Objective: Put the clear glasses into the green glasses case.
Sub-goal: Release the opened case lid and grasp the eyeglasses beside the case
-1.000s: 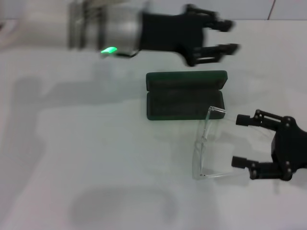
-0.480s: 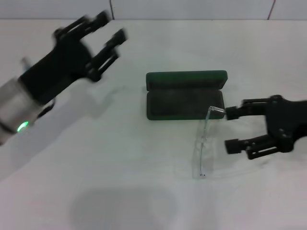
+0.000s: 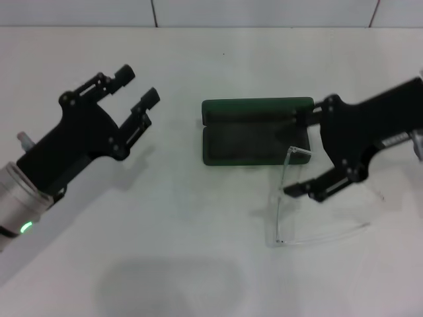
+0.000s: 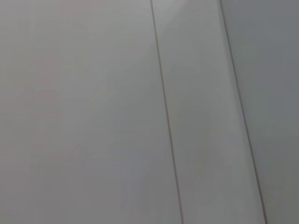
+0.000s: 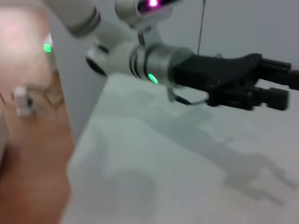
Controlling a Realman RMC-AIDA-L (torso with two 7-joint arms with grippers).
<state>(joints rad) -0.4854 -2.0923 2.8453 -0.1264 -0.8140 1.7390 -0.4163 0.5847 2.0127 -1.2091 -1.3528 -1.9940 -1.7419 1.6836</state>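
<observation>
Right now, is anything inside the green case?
The open green case shows only dark lining. The right claw covers its right end. The clear glasses lie on the table in front.

white table [image 3: 198, 264] (plain), tiled wall [image 3: 264, 12]

White table [image 3: 198, 264], pale seamed wall [image 3: 264, 12], perhaps wooden floor [image 5: 28, 154].

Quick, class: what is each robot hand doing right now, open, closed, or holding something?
Left hand: open, holding nothing, above the table left of the green glasses case.
Right hand: open, holding nothing, well above the clear glasses.
</observation>
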